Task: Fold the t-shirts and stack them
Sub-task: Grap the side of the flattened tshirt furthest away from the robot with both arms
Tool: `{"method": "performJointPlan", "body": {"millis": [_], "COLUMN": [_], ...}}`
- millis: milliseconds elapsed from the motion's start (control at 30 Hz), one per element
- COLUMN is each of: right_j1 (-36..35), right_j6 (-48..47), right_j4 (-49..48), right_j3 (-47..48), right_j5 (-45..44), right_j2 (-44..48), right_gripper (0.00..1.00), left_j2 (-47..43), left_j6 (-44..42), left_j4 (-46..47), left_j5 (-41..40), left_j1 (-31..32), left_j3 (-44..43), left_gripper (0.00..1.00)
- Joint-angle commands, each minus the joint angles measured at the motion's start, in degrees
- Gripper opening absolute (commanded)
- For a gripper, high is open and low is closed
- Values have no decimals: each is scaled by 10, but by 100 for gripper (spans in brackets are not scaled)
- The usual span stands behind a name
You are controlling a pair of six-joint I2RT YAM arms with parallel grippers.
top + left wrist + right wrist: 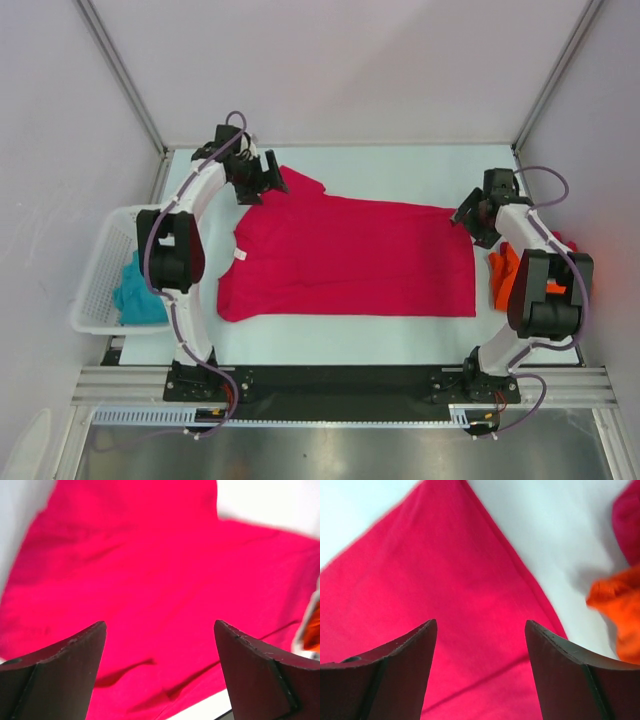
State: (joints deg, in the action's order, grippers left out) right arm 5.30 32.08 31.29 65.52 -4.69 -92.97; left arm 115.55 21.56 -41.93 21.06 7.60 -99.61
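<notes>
Left gripper (160, 625): jaws spread wide with nothing between them, hanging over the far sleeve of the crimson-pink t-shirt (350, 255)
Right gripper (481, 622): also wide apart and empty, above the far hem corner of the same shirt
Crimson-pink t-shirt: spread nearly flat across the middle of the table (400, 170), lying sideways with the collar end to the left and the hem to the right; only shallow creases show
Orange t-shirt (503, 275): bunched on the table just beside the hem, close against the right arm
Teal t-shirt (135, 295): crumpled inside the white mesh basket (88, 262) at the table's left side
Handling: likely light, limp cloth with no stiffness, so it will sag from any held point and drag what stays on the surface; not fragile, and not slippery once pinched
Where to take hold: probably the far sleeve or shoulder for the left and the far hem corner for the right, fingers low against the table so that both layers are caught
Edges: far edge runs fairly straight between the two grippers, apart from the sleeve jutting out; near edge lies parallel to the table's front
Open room: a broad bare strip beyond the far edge and a narrower one in front; the hem side is crowded by the orange shirt, and the basket sits near the left arm's elbow
Risk: uneven lift could skew the fold, or the right fingers could snag orange cloth
</notes>
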Motion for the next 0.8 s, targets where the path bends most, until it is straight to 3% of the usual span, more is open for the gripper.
{"method": "performJointPlan", "body": {"millis": [0,133,233,433,767], "right_j1": [31,39,39,39,40], "right_j6": [-12,-15,-9,-7,-16], "right_j4": [-98,-120,-128,-146,-134], "right_j3": [29,53,75,87,127], "right_j5": [77,86,87,79,64], "right_j2": [-29,-68,-99,-129,-171], "right_gripper": [76,76,76,76,76], "left_j2": [38,86,126,222,322], "left_j6": [41,54,102,158,210], "left_j4": [72,97,176,214,288], "left_j5": [79,73,107,158,181], "left_j1": [-53,-74,-96,-91,-81], "left_j3": [-74,-113,-128,-223,-235], "left_gripper": [95,99,100,100,99]}}
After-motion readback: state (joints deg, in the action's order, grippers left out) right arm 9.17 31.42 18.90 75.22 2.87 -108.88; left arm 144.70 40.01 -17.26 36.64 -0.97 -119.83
